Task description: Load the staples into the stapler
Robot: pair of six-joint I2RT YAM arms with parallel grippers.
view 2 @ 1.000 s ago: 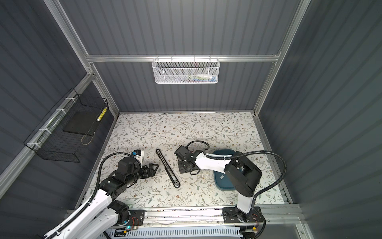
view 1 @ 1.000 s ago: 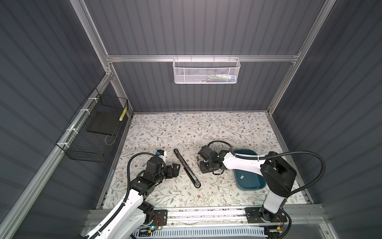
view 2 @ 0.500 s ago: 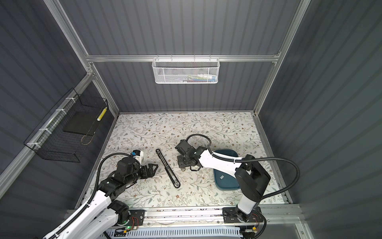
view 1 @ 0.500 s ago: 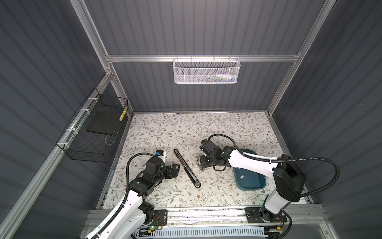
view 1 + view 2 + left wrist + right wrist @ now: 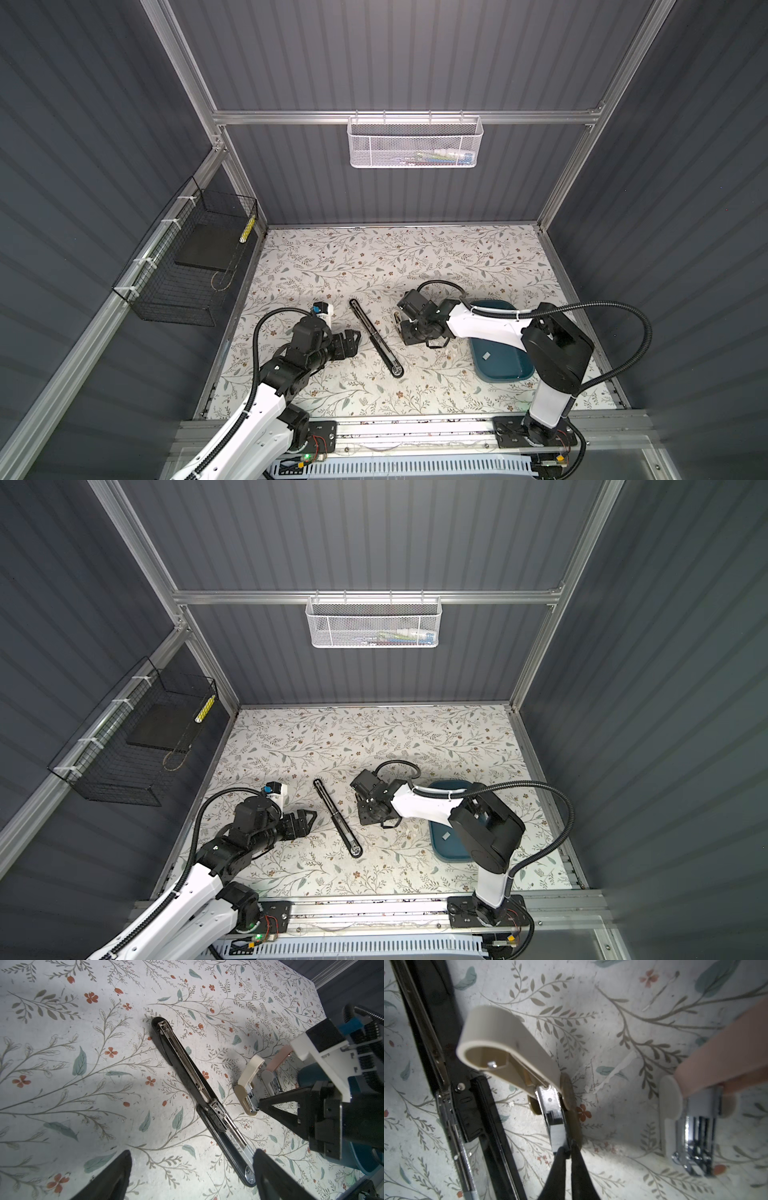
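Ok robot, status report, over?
Left end effector open, empty. Right end effector shut, tips at silvery-grey staple strip in small beige plastic stapler's channel. Nothing blocking.

L arm [image 5: 266, 399] sits low at near left w/ L claw [image 5: 356, 341] spread wide, pointing right; R arm [image 5: 486, 326] reaches left from near right, wrist tipped down, R claw [image 5: 568, 1152] pinched tight, tips together.
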